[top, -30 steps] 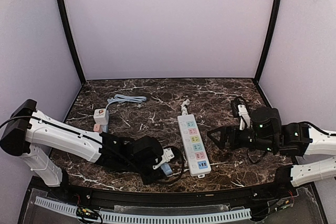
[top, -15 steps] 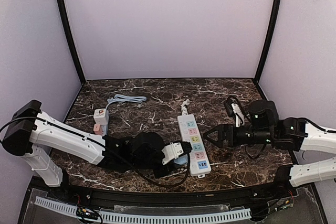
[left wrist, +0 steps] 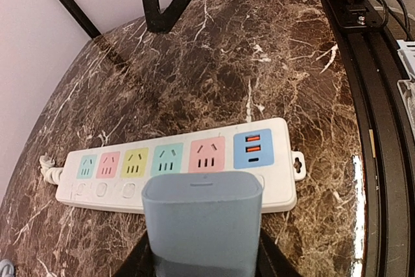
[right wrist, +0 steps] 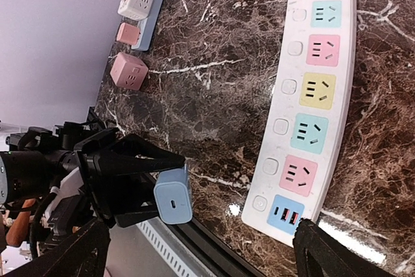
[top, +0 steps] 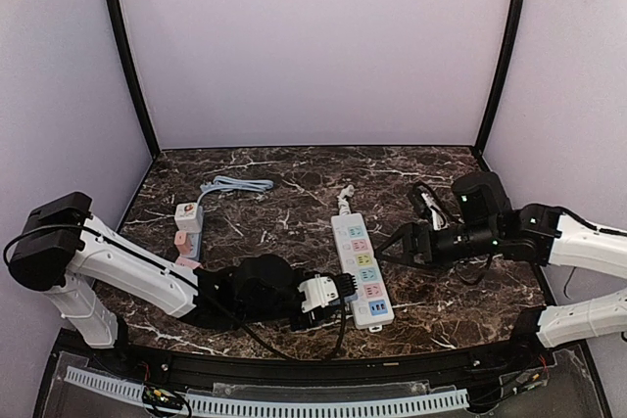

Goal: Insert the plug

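Plug [left wrist: 202, 225] tight between left fingers [right wrist: 139, 160], near power strip [left wrist: 279, 183]; right fingers [right wrist: 324, 251] wide apart.

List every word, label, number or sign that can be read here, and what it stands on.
None can be read.
The power strip shows only coloured sockets and blank buttons, no lettering.
The blue plug bears none either.
Any marks elsewhere are too small to tell.

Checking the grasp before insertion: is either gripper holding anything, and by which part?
The left gripper holds the blue plug, clamped across two opposite sides of its body. The right gripper is open and empty.
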